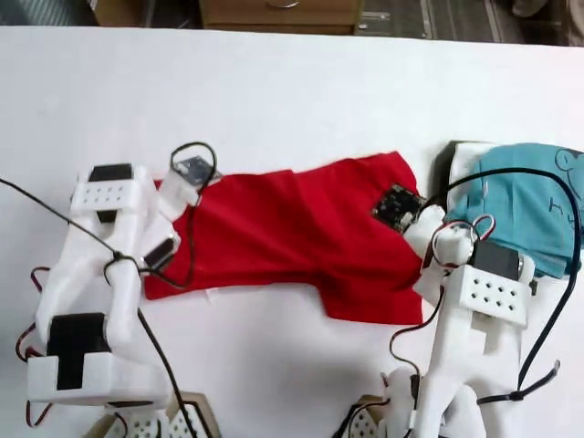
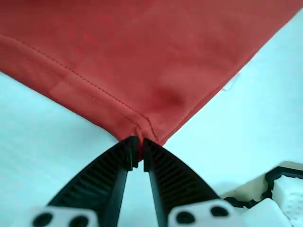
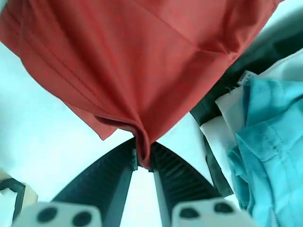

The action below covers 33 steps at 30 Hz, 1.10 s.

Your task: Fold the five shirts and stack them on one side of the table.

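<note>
A red shirt (image 1: 301, 237) lies spread across the middle of the white table (image 1: 274, 91). At its left end my left gripper (image 1: 173, 205) is shut on a hemmed corner of the red shirt (image 2: 142, 71), the cloth pinched between the black fingers (image 2: 113, 175). My right gripper (image 1: 415, 224) is shut on a gathered fold at the right end of the red shirt (image 3: 137, 61). A pile of folded shirts (image 1: 520, 205) with a teal shirt (image 3: 265, 137) on top sits at the table's right side, with white and dark cloth under it.
Black cables (image 1: 547, 301) run over both arms. The far half of the table and its front middle (image 1: 274, 365) are bare. Furniture (image 1: 274, 14) stands beyond the far edge.
</note>
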Each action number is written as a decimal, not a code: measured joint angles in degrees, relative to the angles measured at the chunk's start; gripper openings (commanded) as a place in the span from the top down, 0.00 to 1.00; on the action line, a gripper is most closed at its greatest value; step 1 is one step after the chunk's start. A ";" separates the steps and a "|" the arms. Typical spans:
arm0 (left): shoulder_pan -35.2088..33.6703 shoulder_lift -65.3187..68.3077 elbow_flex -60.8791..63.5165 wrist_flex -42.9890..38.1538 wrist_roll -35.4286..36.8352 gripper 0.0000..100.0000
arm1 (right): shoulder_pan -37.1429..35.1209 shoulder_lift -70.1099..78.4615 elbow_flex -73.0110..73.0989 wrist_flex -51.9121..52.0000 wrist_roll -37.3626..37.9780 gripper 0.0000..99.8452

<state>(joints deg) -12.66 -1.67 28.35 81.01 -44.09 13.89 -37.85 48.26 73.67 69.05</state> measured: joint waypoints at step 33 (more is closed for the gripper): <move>1.67 0.00 5.63 -8.09 0.00 0.79 | -7.38 -0.09 13.19 -10.64 0.09 0.82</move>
<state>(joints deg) -10.99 -1.67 33.98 72.92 -44.09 6.51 -37.93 61.45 63.03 69.14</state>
